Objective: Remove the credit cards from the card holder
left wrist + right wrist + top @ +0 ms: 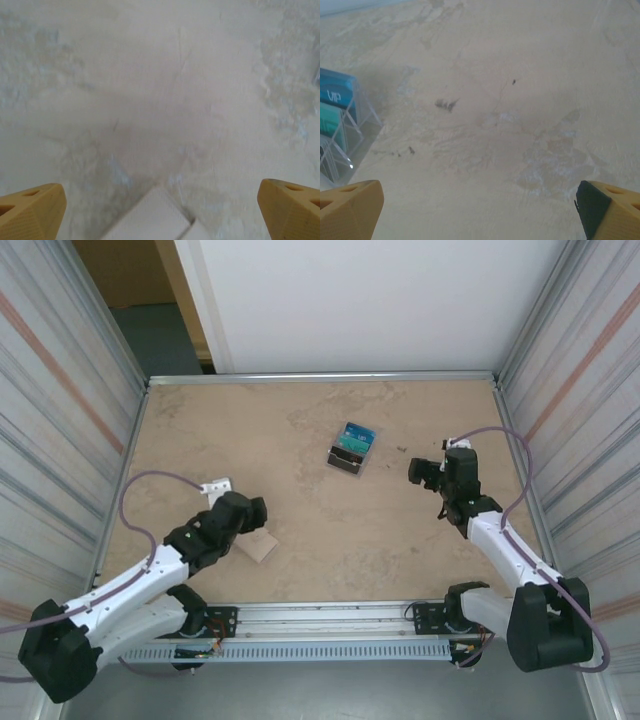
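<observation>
Mottled beige tabletop [340, 520], corrugated walls [60, 390]

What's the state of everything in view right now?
left gripper: jaws open, empty.
right gripper: jaws open, empty.
credit cards: upright in a clear rack, untouched.
card holder: lying flat by the left gripper, partly hidden.

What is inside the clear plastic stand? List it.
A blue card marked VIP and a teal card sit in the clear stand; a dark card fills its near end. Their lower parts, and any cards behind them, are covered.
</observation>
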Controlling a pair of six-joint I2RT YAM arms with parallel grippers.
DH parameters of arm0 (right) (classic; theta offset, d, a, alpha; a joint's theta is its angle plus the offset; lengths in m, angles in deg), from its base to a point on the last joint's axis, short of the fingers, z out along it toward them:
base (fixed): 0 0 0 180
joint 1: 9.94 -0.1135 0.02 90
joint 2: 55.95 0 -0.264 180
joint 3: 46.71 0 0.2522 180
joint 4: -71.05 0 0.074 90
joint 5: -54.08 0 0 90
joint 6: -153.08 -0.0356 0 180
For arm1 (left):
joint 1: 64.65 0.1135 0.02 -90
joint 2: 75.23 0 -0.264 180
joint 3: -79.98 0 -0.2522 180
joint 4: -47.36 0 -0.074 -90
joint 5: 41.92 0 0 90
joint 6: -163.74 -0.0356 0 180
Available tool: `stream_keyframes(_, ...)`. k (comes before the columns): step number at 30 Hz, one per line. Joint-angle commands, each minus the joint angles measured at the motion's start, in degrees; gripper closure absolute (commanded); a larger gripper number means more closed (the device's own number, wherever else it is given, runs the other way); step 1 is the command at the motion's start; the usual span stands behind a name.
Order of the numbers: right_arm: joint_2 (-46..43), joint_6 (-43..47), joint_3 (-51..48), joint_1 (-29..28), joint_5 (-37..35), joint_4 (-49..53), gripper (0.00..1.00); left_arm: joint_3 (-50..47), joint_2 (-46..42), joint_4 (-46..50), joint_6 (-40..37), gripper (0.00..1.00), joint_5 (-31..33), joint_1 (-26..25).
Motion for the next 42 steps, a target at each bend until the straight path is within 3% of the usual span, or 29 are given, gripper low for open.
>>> stream_keyframes(1, -0.78, -3.94, 3.33, -0.87, -4.34, 7.35, 0.01, -0.18, -0.35, 9.88, 11.21, 0.01, 2.55, -2.13)
stream_keyframes(7, -0.78, -4.8, 4.98, -2.63, -6.85, 11.92, 0.01, -0.41, 5.26, 11.69, 17.95, 0.01, -1.01, -5.23)
stream_keyframes(11, -1.67, -5.14, 4.8, -3.16, -7.4, 12.39, 0.01, 0.39, 10.61, 10.95, 18.5, 0.01, -2.84, -6.02)
stream_keyframes(27, -3.4, -5.89, 3.7, -3.63, -7.52, 13.52, 0.01, 6.22, 24.55, -1.49, 3.67, 0.01, -13.18, -6.02)
stream_keyframes(37, -3.06, -6.91, 3.65, -3.74, -7.22, 13.71, 0.01, 13.6, 33.87, 6.67, -4.01, 0.01, -14.58, -6.02)
stream_keyframes(42, -2.96, -6.91, 3.66, -3.81, -7.25, 13.79, 0.01, 16.24, 37.53, 10.85, -4.35, 0.01, -14.44, -6.59)
